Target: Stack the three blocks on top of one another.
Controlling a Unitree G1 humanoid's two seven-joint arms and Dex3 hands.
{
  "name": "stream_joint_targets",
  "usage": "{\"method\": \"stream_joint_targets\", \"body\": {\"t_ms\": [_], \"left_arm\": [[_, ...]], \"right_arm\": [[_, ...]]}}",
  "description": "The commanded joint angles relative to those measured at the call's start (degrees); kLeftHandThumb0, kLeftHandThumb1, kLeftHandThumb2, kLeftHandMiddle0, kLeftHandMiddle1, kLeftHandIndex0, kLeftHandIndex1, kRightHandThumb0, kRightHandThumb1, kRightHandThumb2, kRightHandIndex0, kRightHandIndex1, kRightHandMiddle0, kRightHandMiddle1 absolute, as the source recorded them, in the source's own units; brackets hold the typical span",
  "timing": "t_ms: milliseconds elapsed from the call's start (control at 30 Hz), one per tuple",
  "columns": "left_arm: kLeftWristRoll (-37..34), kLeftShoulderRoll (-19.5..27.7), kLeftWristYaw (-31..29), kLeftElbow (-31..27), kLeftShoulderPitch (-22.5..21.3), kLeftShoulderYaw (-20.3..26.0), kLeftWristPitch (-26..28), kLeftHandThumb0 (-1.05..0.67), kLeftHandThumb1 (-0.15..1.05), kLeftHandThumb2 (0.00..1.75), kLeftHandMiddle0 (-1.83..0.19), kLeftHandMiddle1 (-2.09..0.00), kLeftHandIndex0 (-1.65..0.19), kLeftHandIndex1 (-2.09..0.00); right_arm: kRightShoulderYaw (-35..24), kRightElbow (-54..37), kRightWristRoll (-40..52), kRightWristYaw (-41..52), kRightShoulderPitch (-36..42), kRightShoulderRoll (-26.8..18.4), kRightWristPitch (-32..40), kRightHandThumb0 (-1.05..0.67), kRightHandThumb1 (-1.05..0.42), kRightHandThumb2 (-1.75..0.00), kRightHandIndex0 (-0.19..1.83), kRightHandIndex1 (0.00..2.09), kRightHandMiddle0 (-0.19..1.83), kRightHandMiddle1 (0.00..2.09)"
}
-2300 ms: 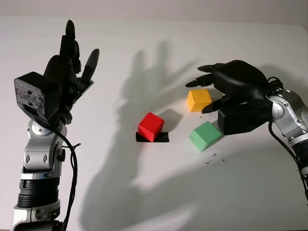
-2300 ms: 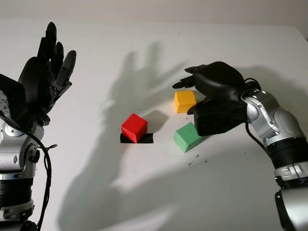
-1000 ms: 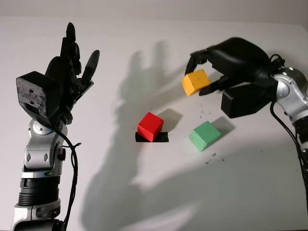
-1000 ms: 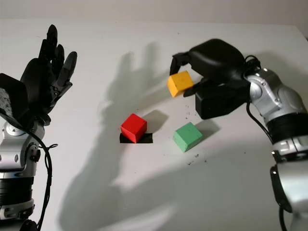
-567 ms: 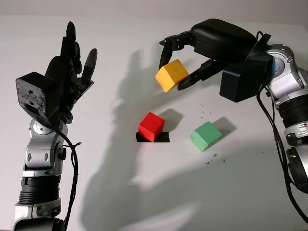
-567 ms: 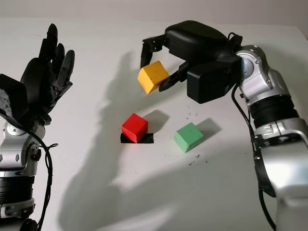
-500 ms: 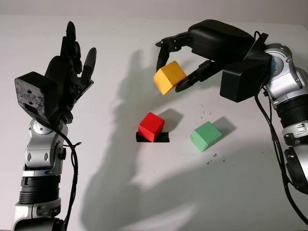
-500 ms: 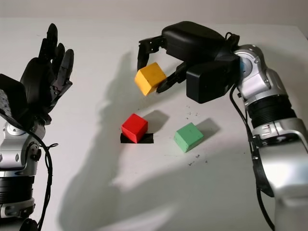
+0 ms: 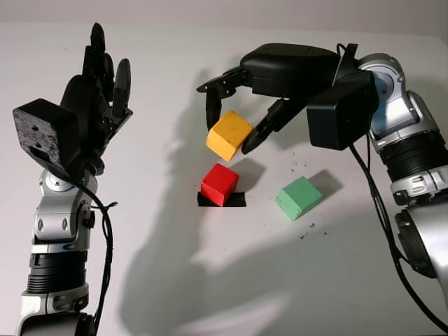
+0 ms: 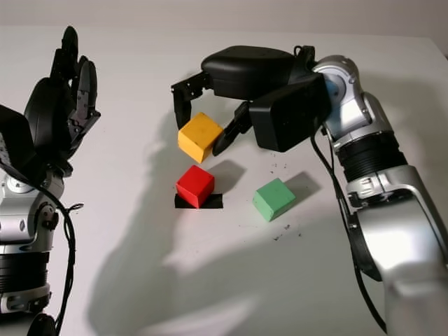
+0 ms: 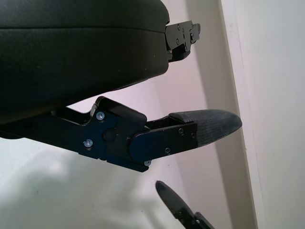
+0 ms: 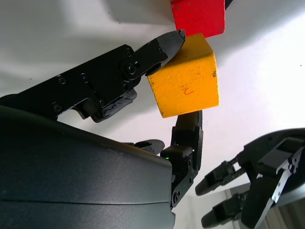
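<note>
— Item one, the carried piece?
— Yellow block [image 9: 229,135], centre of the frame, off the table, tilted, just above and behind the red block [image 9: 219,184]. The right hand [image 9: 234,115] reaches in from the upper right and has its fingers [image 12: 157,50] clamped on the block's opposite sides; the wrist view shows a fingertip pressed to one corner and another finger against the opposite face.

— Item two?
— Red block, centre of the frame, sitting on a small black patch [image 9: 234,201] on the white table [image 9: 210,280]. It is not touching the yellow block in the head views.

— Item three?
— Green block [image 9: 298,197], right of centre, flat on the table, near the red one but apart from it.

— The other hand?
— Left hand [image 9: 94,105], upper left of the frame, raised upright on its arm, open, holding nothing, well apart from all three blocks.
</note>
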Motion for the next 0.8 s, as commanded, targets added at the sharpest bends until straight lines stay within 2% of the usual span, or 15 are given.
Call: {"method": "stream_joint_targets", "body": {"t_ms": [0,767], "left_arm": [[-0.4,0.1,0.1,-1.3,0.0,0.3,0.0,-0.8,1.05,0.61,0.19,0.0,0.19,0.0],[0.3,-0.1,0.6,-2.5,0.9,-0.1,0.5,-0.79,1.05,0.62,0.19,0.0,0.19,0.0]], "right_arm": [[0.3,-1.4,0.2,0.9,-1.9,0.2,-0.4,-0.5,-0.9,-0.05,0.37,0.02,0.5,1.37],[0.7,-0.2,0.7,4.4,0.3,3.3,1.1,-0.5,-0.94,-0.06,0.36,0.03,0.46,1.46]]}}
